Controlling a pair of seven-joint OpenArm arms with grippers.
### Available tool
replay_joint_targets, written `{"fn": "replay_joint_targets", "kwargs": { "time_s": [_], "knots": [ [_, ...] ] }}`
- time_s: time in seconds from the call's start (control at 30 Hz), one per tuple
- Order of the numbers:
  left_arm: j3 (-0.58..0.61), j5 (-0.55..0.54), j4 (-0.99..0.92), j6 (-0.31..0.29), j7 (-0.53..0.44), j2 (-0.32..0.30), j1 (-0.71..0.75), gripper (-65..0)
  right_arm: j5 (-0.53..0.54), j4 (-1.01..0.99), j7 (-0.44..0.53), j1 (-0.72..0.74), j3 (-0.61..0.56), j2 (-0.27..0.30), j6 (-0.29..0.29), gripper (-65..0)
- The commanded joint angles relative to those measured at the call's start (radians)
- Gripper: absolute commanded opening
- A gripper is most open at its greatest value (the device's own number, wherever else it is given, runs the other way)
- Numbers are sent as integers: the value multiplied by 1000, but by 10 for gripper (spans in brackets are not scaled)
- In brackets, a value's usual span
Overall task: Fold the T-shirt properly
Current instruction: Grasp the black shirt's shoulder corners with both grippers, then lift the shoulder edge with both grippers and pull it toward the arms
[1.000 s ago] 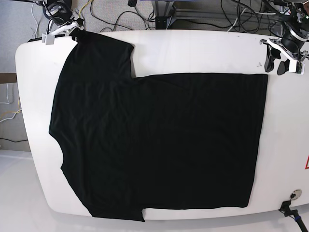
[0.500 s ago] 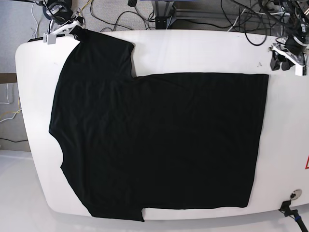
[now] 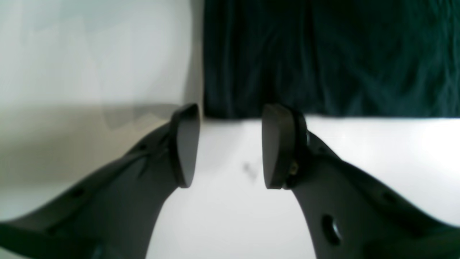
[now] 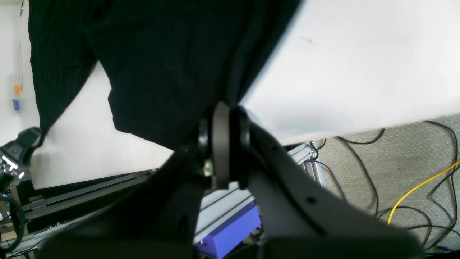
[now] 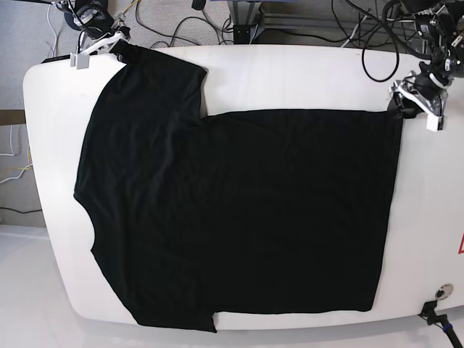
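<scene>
**White tabletop, cabled floor behind**

I see a glossy white tabletop (image 5: 304, 76) with rounded corners under bright, even light. Beyond its far edge, grey carpet (image 4: 402, 158) carries tangled black cables (image 5: 181, 29), a yellow cable (image 4: 420, 187), and aluminium framing (image 5: 246, 14).

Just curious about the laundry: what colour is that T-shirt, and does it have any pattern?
The T-shirt is plain black, no pattern visible. The base view shows it best.

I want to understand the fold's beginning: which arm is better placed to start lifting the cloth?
Probably the right: the right gripper is shut on the T-shirt sleeve, while the left gripper hangs open just short of the hem corner.
</scene>
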Motion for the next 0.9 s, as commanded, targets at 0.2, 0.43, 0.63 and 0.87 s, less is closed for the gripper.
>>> {"fn": "replay_joint_targets", "kwargs": {
  "time_s": [0.2,0.43,0.63,0.87],
  "knots": [
    [3,1,-60,-1,11,4,-72,-385,-10,7,-12,-10,3,7,-5,-650],
    [1,1,-83,-1,5,6,-77,-534,-10,7,-12,-10,3,7,-5,-650],
    [3,1,-83,-1,-46,7,-75,-650,-10,8,-10,-10,3,7,-5,-650],
    [3,1,-77,-1,-41,3,-11,-650,-3,11,-4,-33,28,2,8,-650]
  ]
}}
